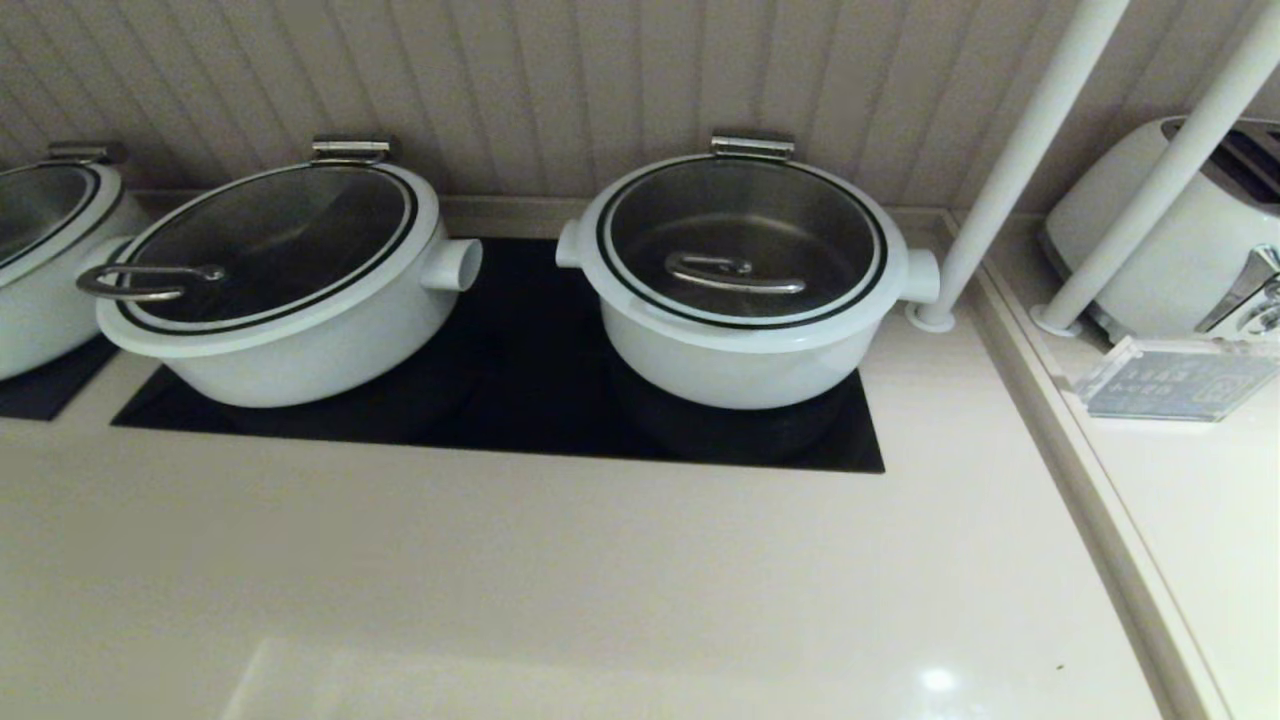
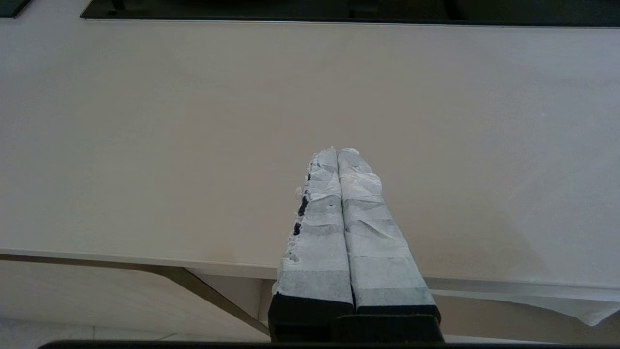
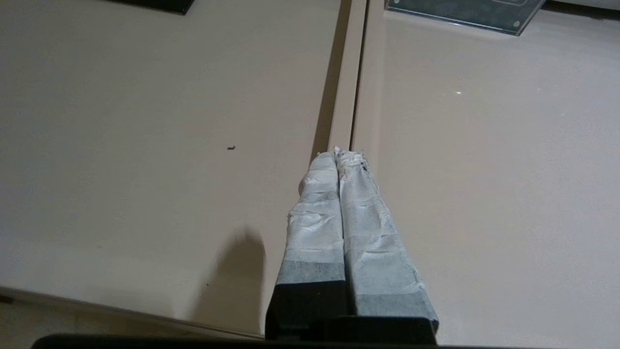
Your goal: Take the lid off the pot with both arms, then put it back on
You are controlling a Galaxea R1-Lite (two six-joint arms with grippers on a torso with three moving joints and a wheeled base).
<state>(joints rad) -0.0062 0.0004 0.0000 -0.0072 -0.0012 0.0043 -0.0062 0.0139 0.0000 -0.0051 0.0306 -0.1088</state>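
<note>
The deep white pot point(image 1: 740, 370) with two stubby side handles stands on the black cooktop point(image 1: 520, 330), right of centre in the head view. Its glass lid point(image 1: 740, 205) with white rim, black ring and flat steel handle point(image 1: 735, 272) sits closed on it, hinge bracket point(image 1: 752, 146) at the back. Neither arm shows in the head view. My left gripper point(image 2: 337, 151) is shut and empty above the bare counter near its front edge. My right gripper point(image 3: 339, 154) is shut and empty above the seam between the two counters.
A wider, shallower white pot point(image 1: 300, 340) with a loop-handled lid stands left of the task pot; another pot point(image 1: 40, 250) shows at the far left. Two white poles point(image 1: 1010, 170) rise at the right. A toaster point(image 1: 1180, 230) and an acrylic sign point(image 1: 1170, 380) stand on the right counter.
</note>
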